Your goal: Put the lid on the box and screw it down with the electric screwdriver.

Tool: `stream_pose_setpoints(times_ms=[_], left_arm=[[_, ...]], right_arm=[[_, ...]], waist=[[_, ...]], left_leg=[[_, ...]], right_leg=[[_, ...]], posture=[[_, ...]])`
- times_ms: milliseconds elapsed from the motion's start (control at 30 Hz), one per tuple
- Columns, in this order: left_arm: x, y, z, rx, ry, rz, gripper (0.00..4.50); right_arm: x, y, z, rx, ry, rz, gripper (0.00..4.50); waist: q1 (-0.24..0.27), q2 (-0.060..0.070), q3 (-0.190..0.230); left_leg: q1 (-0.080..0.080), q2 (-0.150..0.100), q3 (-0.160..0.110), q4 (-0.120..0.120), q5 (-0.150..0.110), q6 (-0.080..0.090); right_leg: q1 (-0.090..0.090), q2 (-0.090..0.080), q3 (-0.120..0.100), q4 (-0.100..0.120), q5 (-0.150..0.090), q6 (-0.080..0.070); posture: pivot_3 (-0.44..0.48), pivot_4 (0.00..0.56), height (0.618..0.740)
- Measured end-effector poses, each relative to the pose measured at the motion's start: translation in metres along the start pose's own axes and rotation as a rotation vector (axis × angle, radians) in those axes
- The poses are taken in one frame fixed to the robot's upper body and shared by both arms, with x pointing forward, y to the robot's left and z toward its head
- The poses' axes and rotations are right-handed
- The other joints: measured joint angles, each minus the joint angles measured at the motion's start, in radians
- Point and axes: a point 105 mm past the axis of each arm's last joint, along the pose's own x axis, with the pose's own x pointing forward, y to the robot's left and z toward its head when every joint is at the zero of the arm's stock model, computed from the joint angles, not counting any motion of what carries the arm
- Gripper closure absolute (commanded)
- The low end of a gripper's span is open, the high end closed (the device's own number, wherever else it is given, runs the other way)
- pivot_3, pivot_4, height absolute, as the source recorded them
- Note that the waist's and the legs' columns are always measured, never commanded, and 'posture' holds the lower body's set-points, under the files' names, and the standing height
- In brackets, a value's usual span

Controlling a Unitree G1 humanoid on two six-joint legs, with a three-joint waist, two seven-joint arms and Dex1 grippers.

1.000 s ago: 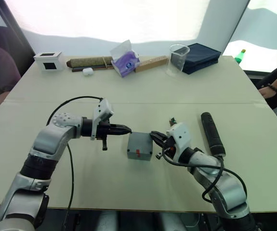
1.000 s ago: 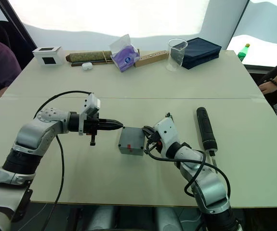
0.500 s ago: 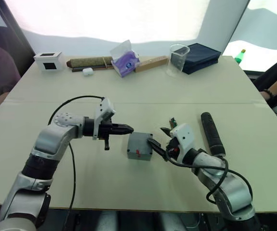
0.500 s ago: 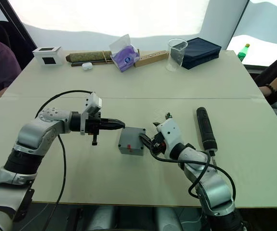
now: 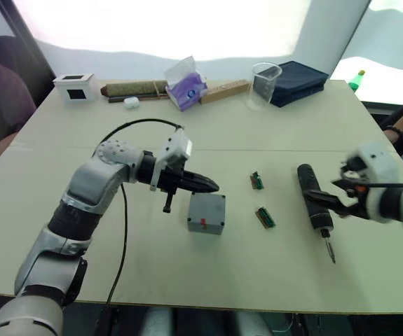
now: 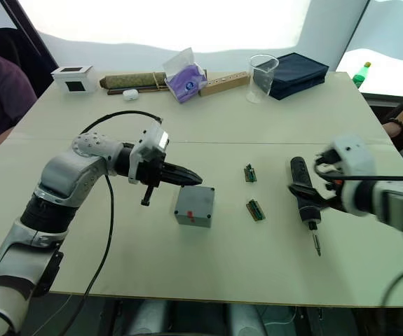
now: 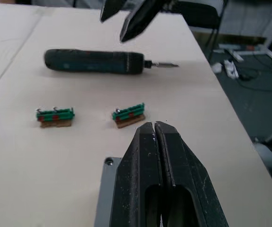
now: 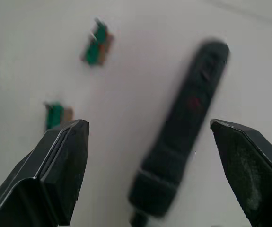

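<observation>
One grey box point(image 5: 206, 213) sits near the middle of the table point(image 5: 152, 273), a red mark on its near side; whether the lid is on it I cannot tell. The left gripper point(image 5: 212, 186) hovers just over the box's far left edge, its two black fingers pressed together and empty. To the right of the box lie two small green parts point(image 5: 256, 180) point(image 5: 265, 217), each apart from it with bare table between. Further right lies one electric screwdriver point(image 5: 314, 200), its bit toward the near edge. The right gripper point(image 8: 150, 142) hangs over the screwdriver, fingers spread wide to either side, holding nothing. Along the table's far edge, well apart from the box, stand one white cube point(image 5: 73, 85), one purple packet point(image 5: 186, 89), one clear cup point(image 5: 263, 85) and one dark blue case point(image 5: 298, 75). Wide bare table surrounds the box in front and to its left.
</observation>
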Motion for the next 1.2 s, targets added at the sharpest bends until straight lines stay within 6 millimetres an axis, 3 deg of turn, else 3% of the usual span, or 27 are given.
stream_pose_setpoints(times_ms=[100, 200, 367, 533, 767, 867, 967, 1133, 1200], left_arm=[[0.009, -0.007, 0.002, 0.043, -0.005, -0.053, 4.5], [0.015, -0.01, 0.002, 0.071, -0.011, -0.073, 4.5], [0.018, -0.014, 0.001, 0.081, -0.021, -0.079, 4.5], [0.017, -0.013, -0.002, 0.066, -0.02, -0.04, 4.5], [0.014, -0.01, -0.007, 0.035, -0.015, 0.038, 4.5], [0.01, -0.011, -0.015, 0.012, -0.004, 0.078, 4.5], [0.011, -0.012, -0.015, 0.015, 0.0, 0.088, 4.5], [0.012, -0.013, -0.013, 0.022, -0.001, 0.111, 4.5], [0.012, -0.013, -0.015, 0.013, -0.002, 0.123, 4.5]], right_arm=[[-0.007, -0.016, -0.018, 0.133, 0.201, 0.04, 0.03], [-0.002, -0.029, -0.015, 0.264, 0.23, 0.052, 0.03], [0.013, -0.031, -0.003, 0.335, 0.243, 0.085, 0.03], [0.029, -0.03, -0.001, 0.345, 0.281, 0.081, 0.03], [0.056, -0.026, -0.014, 0.344, 0.38, 0.074, 0.03], [0.064, -0.025, -0.008, 0.332, 0.378, 0.068, 0.03], [0.072, -0.024, -0.005, 0.301, 0.391, 0.05, 0.73], [0.082, -0.019, -0.011, 0.194, 0.436, 0.011, 2.41], [0.084, -0.016, -0.014, 0.157, 0.445, 0.01, 2.46]], waist=[[-0.008, -0.001, 0.003], [-0.02, -0.001, 0.004], [-0.021, -0.001, 0.005], [-0.016, -0.001, 0.004], [-0.012, 0.0, 0.004], [-0.021, -0.002, 0.004], [-0.024, -0.004, 0.003], [-0.021, -0.01, 0.001], [-0.022, -0.012, -0.001]], left_leg=[[0.0, 0.0, 0.003, 0.001, 0.0, 0.001], [0.0, 0.0, 0.005, 0.002, 0.0, 0.001], [0.0, 0.001, 0.005, 0.0, 0.0, 0.001], [-0.011, 0.001, 0.005, 0.003, 0.001, -0.002], [-0.016, 0.001, 0.005, 0.006, 0.002, -0.004], [-0.016, 0.001, 0.005, 0.008, 0.002, -0.003], [-0.015, 0.002, 0.005, 0.012, 0.001, -0.001], [-0.015, 0.002, 0.004, 0.016, 0.0, 0.0], [-0.014, 0.002, 0.004, 0.016, 0.0, 0.0]], right_leg=[[0.0, 0.0, 0.002, -0.001, 0.0, 0.0], [0.0, -0.001, 0.004, -0.001, 0.0, 0.001], [-0.003, 0.0, 0.005, 0.0, 0.0, 0.001], [-0.012, -0.001, 0.004, 0.0, 0.0, 0.001], [-0.018, -0.001, 0.004, 0.003, 0.001, 0.002], [-0.016, 0.0, 0.004, 0.003, 0.002, 0.002], [-0.015, 0.001, 0.004, 0.004, 0.003, 0.003], [-0.014, 0.001, 0.003, 0.009, 0.003, 0.003], [-0.014, 0.001, 0.003, 0.01, 0.003, 0.003]], posture=[[0.0, 0.15, 0.737], [0.0, 0.15, 0.737], [0.0, 0.15, 0.737], [0.0, 0.15, 0.737], [0.0, 0.15, 0.737], [0.0, 0.15, 0.737], [0.0, 0.15, 0.737], [0.0, 0.15, 0.737], [0.0, 0.15, 0.737]])
